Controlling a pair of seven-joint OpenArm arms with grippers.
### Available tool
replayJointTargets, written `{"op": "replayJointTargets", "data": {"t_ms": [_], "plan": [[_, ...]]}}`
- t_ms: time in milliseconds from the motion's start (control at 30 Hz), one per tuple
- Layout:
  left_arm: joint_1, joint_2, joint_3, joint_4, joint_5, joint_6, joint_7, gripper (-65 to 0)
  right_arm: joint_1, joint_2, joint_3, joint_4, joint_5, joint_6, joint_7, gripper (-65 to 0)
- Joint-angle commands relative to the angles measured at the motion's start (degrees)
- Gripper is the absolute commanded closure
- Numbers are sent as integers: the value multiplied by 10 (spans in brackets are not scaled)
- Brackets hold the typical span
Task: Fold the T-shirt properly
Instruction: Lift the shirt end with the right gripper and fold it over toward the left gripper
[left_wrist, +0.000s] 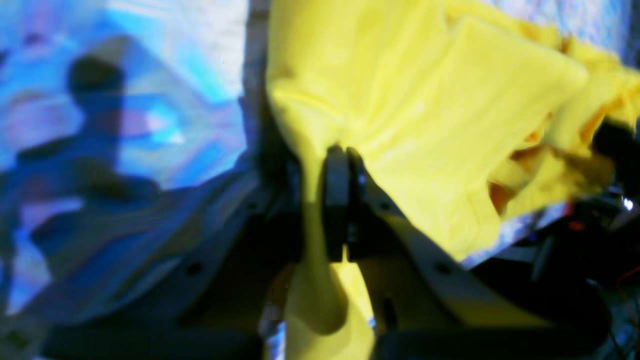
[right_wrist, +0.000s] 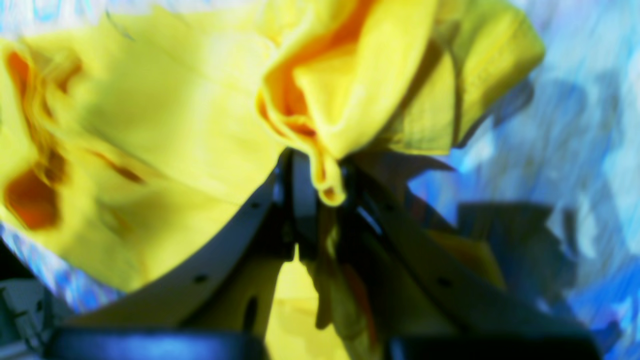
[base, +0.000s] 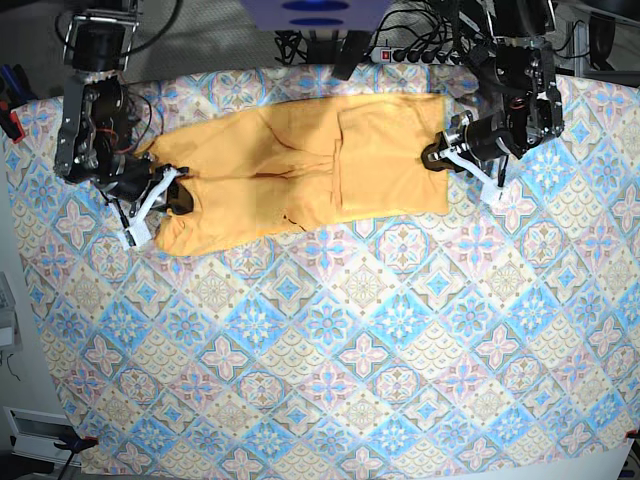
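Two grips are set on the T-shirt (base: 300, 180), which lies spread lengthwise across the far part of the patterned tablecloth (base: 330, 360) covering your surface, partly doubled over with a fold edge running down its middle. Your left gripper (left_wrist: 320, 200) sits at one end of the shirt, jaws nearly closed with a thin pleat of yellow cloth pinched between them and trailing back toward the wrist. Your right gripper (right_wrist: 320, 190) sits at the opposite end, jaws drawn in on a bunched fold of fabric, likely a hem or sleeve corner, though the blur leaves that unclear. Holding both ends at once looks meant to keep the shirt taut, so that it can be lifted or swung over as a flat panel rather than sagging. Judging by the creases near the shirt's centre and the rumpled end by your right gripper, the fold is only partly done. The right-hand bite looks thick and uneven, so that corner may slip or drag a wrinkle.
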Motion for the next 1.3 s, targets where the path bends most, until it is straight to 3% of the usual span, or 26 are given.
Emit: {"op": "replayJointTargets", "data": {"t_ms": [0,267,467,800,1267], "plan": [[-6,4,-2,8,-10,-6,-8,0,16,9,3,9,12,6,10,-4],[-26,19,-1,6,-10,-5,-40,0,37,9,0,69,12,6,-10,-3],[-30,19,-3,6,-8,-5,-41,0,32,4,-84,164,13,6,-23,-3],[-30,19,-1,6,-7,-4,-65,0,20,-66,-200,198,13,6,-21,-3],[-29,29,-1,6,-7,-4,-67,0,33,-177,-290,150,11,6,-18,-3]]}}
